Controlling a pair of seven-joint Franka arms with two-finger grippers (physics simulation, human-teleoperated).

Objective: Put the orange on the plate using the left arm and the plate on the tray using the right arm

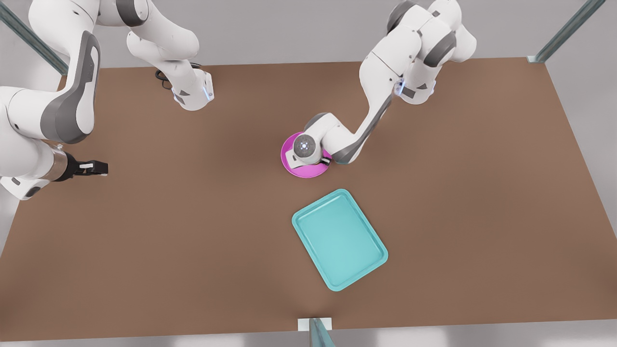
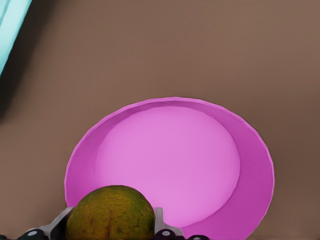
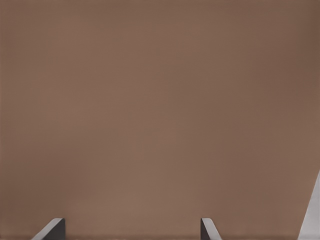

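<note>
The orange (image 2: 110, 214), mottled green and yellow, is gripped between the fingers (image 2: 161, 220) of my left gripper (image 2: 110, 227), just above the near rim of the magenta plate (image 2: 170, 160). In the front view that arm's hand (image 1: 306, 149) covers most of the plate (image 1: 300, 172) at the table's middle, and the orange is hidden under it. The teal tray (image 1: 340, 238) lies nearer the front edge, apart from the plate. My right gripper (image 1: 99, 167) waits at the front view's left, open over bare table (image 3: 131, 231).
The brown table (image 1: 193, 241) spreads wide around plate and tray. A corner of the tray (image 2: 10, 25) shows in the left wrist view. Both arm bases stand at the table's far edge, and metal frame posts (image 1: 318, 332) rise at its edges.
</note>
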